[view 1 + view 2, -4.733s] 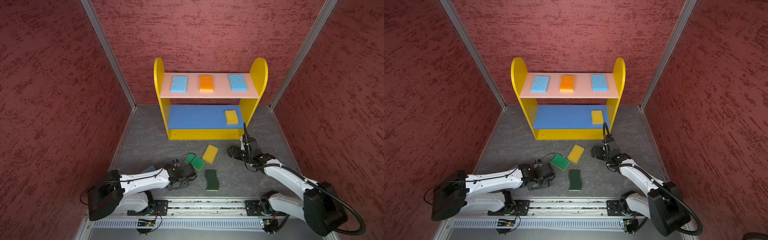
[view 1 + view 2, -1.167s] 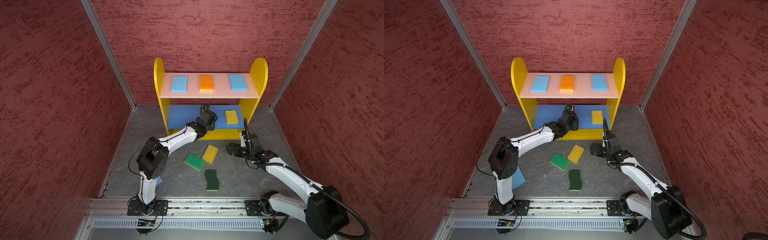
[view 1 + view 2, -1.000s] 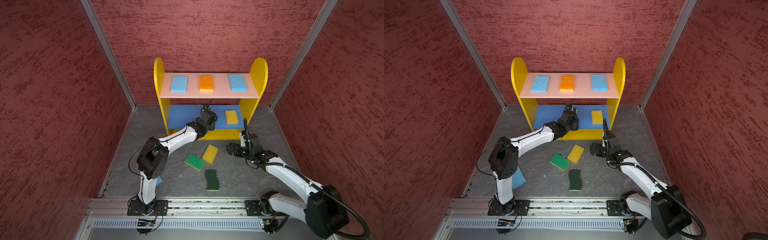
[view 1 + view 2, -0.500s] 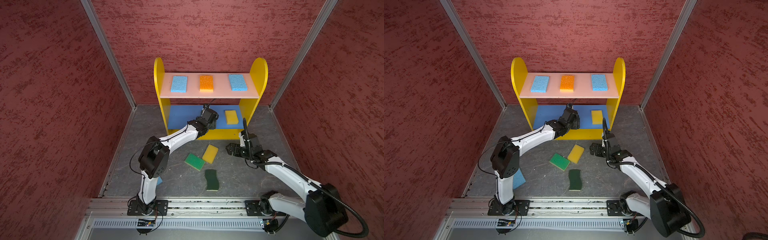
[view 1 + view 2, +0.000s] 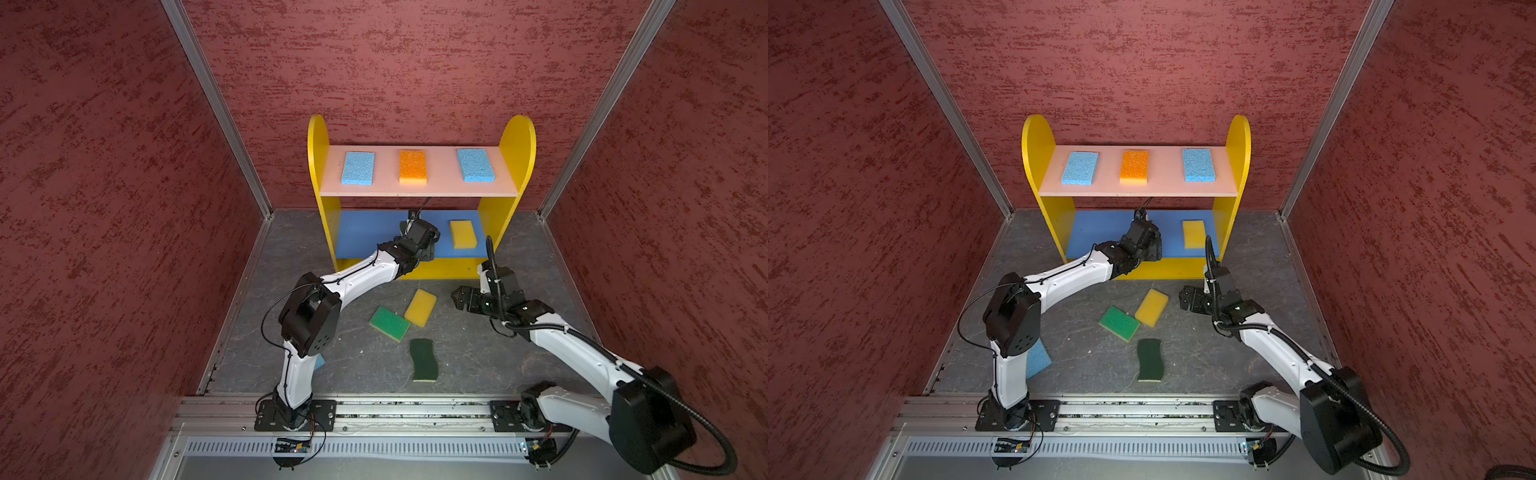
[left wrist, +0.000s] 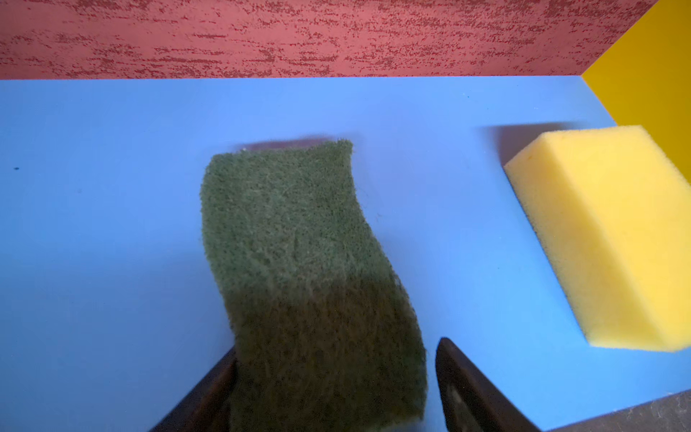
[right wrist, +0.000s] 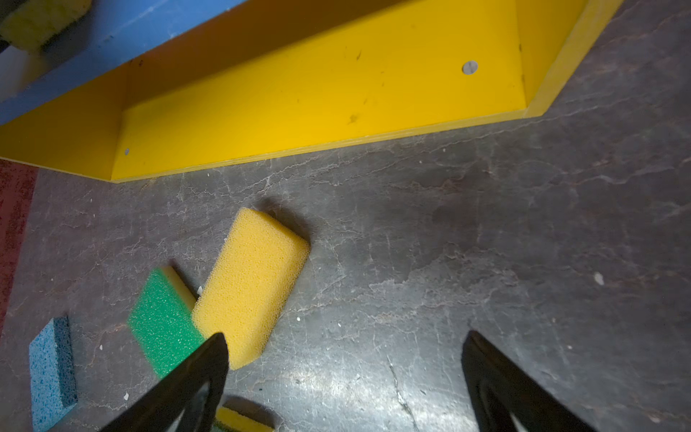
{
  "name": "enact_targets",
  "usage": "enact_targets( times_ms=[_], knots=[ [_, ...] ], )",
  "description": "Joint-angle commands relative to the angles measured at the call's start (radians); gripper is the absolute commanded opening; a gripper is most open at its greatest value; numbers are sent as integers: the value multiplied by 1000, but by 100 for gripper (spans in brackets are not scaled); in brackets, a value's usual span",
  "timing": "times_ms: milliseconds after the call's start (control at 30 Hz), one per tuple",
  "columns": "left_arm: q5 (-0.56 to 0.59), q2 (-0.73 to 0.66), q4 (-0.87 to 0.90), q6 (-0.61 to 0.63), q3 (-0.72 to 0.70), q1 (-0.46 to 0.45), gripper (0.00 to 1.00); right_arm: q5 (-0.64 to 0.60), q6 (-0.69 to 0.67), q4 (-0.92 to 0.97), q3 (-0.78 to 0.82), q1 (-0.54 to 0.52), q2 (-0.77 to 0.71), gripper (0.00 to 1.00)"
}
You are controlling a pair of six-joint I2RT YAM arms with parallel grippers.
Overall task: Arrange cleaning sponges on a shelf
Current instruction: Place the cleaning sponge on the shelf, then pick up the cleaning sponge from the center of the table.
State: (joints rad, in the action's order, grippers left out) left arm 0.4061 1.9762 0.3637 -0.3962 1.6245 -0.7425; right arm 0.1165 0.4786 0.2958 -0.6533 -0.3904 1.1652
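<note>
**A:** So, biggest thing first: where does the shelf (image 5: 515, 141) sit relative to the working fingers?

**B:** The left gripper (image 6: 336, 349) reaches inside it. The blue middle board (image 6: 112, 149) spreads ahead of the fingertips and out to both sides. The right gripper (image 7: 346, 334) hangs outside, above the floor (image 7: 486, 224), with the yellow bottom board (image 7: 318, 93) well beyond its tips.

**A:** And the sponges?

**B:** A dark green sponge (image 6: 299, 243) lies flat on the blue board. Its near end sits between the left fingers (image 6: 467, 392) and its far end runs out past them. One finger touches its edge and the other stands just clear, with blue showing in the gap. That makes the hold slack, not a pinch. A shelved yellow sponge (image 6: 605, 239) rests off to the clear finger's side, well apart.

**A:** The right fingers?

**B:** They are spread wide with nothing between them. A loose yellow sponge (image 7: 250, 284) lies just ahead of one fingertip, touching a bright green sponge (image 7: 164, 321).

**A:** How will that loose one handle?

**B:** My guess is light, soft and springy, with open pores that give the pads plenty of bite, so slipping isn't the worry. I would take it across the two long sides, near the middle, and close gently. Squeeze hard and the foam probably buckles, then springs askew when it is let go.
</note>
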Motion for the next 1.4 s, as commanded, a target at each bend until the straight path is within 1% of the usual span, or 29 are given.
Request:
enact_targets(
  times_ms=[0,133,300,467,667,767,900,1133,1267,1367],
  knots=[
    [49,-49,31,-12,2,-2,79,13,0,-35,3,-7,-8,98],
    [73,-86,49,6,-1,-2,81,15,0,-36,6,-6,3,98],
    [81,-167,33,31,-65,-16,83,11,6,-36,9,-6,4,98],
    [168,-246,48,88,-137,-69,85,7,7,-31,6,-6,4,98],
    [203,-339,84,93,-233,-124,87,3,15,-22,-5,-7,1,98],
    [191,-378,90,72,-296,-156,87,6,25,-19,-4,-6,-12,98],
    [187,-398,110,59,-361,-198,88,-10,38,4,-5,-7,-35,98],
    [183,-401,170,41,-402,-265,89,-12,61,51,-14,-7,-93,98],
    [176,-394,214,-15,-415,-288,89,-22,79,66,4,-7,-150,99],
    [154,-387,217,-33,-435,-294,89,-30,95,72,23,-7,-189,99]
  ],
)
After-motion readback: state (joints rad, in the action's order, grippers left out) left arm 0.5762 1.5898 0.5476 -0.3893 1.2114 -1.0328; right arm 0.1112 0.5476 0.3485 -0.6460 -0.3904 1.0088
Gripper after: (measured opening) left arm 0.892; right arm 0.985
